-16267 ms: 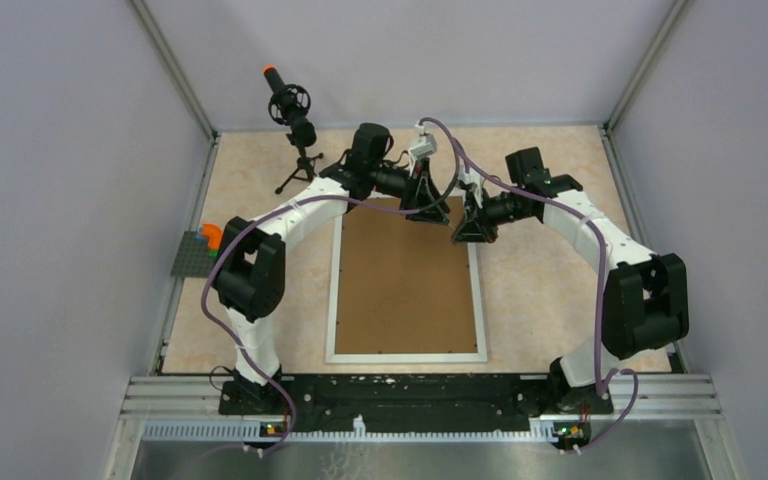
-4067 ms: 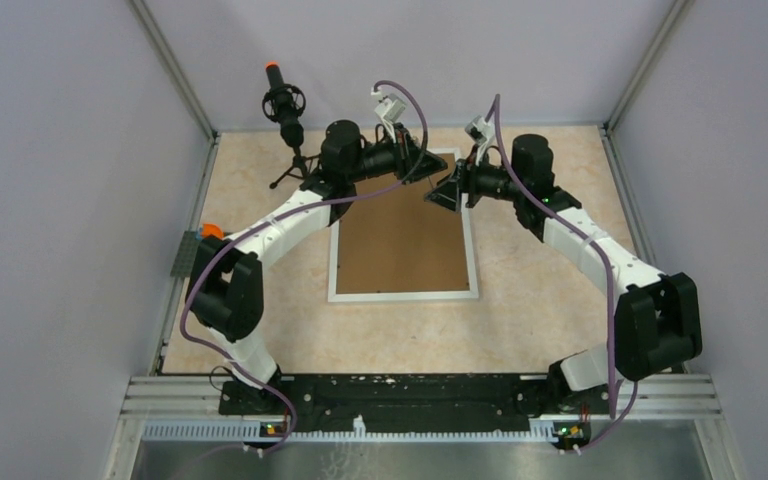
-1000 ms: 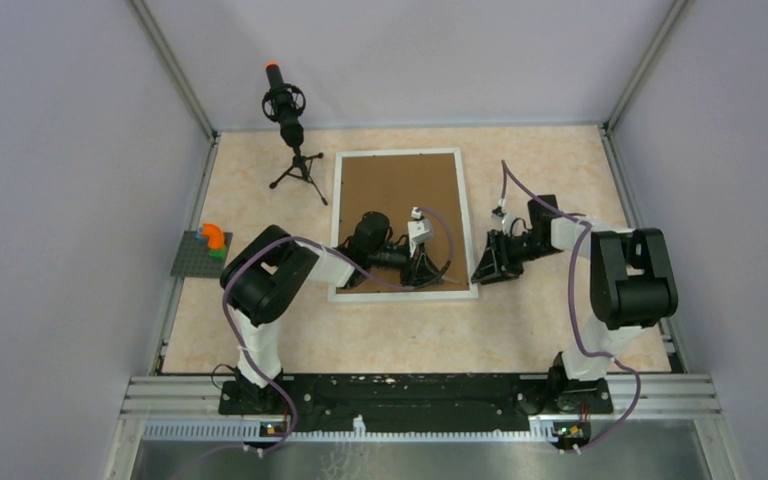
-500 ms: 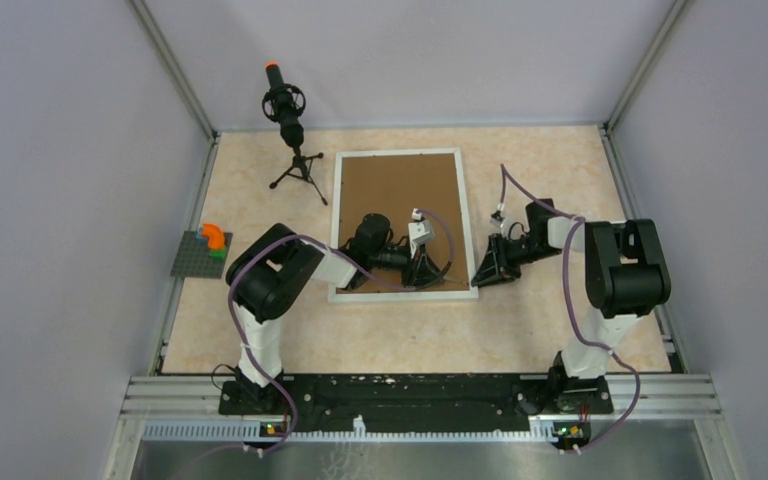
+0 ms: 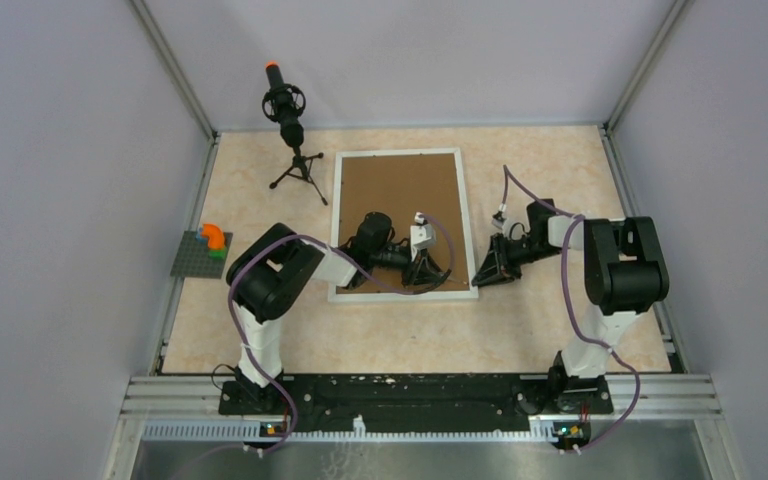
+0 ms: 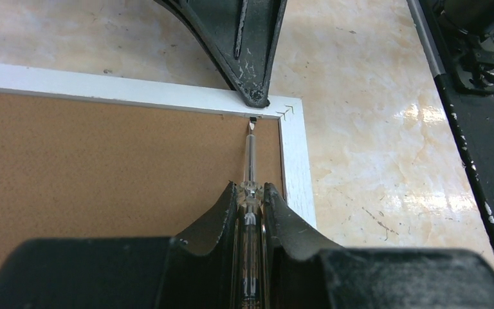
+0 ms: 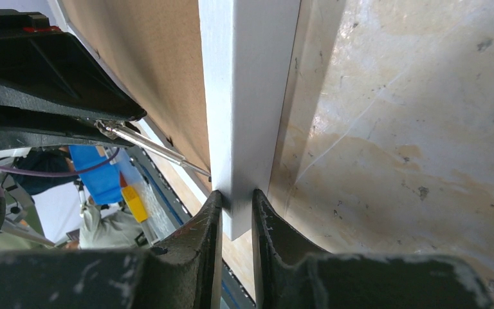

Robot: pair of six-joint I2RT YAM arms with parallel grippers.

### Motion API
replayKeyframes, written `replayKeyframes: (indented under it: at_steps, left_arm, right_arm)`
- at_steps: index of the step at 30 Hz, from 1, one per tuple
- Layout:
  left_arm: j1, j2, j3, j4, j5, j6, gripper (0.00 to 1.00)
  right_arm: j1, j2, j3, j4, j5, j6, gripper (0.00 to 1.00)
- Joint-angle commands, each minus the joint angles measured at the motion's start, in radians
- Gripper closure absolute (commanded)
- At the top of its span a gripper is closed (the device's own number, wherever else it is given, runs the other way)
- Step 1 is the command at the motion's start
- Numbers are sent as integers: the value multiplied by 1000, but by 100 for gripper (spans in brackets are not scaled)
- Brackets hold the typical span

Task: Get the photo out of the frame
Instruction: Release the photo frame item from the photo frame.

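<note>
The white frame (image 5: 336, 225) lies face down with its brown backing board (image 5: 400, 190) upward. The photo is hidden under the board. My left gripper (image 6: 251, 193) is shut on a clear-handled screwdriver (image 6: 249, 154). The screwdriver's tip rests at a small metal tab in the frame's near right corner (image 6: 289, 138). My right gripper (image 7: 235, 203) is shut on the frame's white border (image 7: 247, 96) at that same corner, one finger on each side of it. In the top view the left gripper (image 5: 425, 272) sits over the board and the right gripper (image 5: 485, 272) sits just outside the frame's right edge.
A microphone on a small tripod (image 5: 290, 120) stands at the back left. A grey baseplate with coloured bricks (image 5: 200, 252) lies at the left edge. The arms' black mounting rail (image 5: 410, 392) runs along the near edge.
The right gripper's jaws have closed onto the frame's corner border. The left gripper now holds the screwdriver at the same corner, and the frame has not moved.
</note>
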Motion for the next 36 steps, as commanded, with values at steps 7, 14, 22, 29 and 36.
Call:
replayKeyframes:
  at_steps: [7, 14, 22, 29, 36]
  left_arm:
    - [-203, 16, 143, -208, -157, 161, 100]
    - [-255, -15, 167, -262, -176, 239, 100]
    - [-258, -35, 234, -347, -218, 315, 100]
    - [-187, -104, 271, -457, -284, 233, 100]
    - [-101, -187, 333, -541, -244, 127, 100]
  right_arm:
    - [99, 114, 24, 70, 78, 11, 100]
    - [94, 124, 43, 57, 86, 14, 100]
    - [59, 103, 67, 32, 88, 6, 100]
    - [-22, -11, 112, -2, 123, -20, 80]
    - [-2, -192, 83, 14, 143, 62, 46]
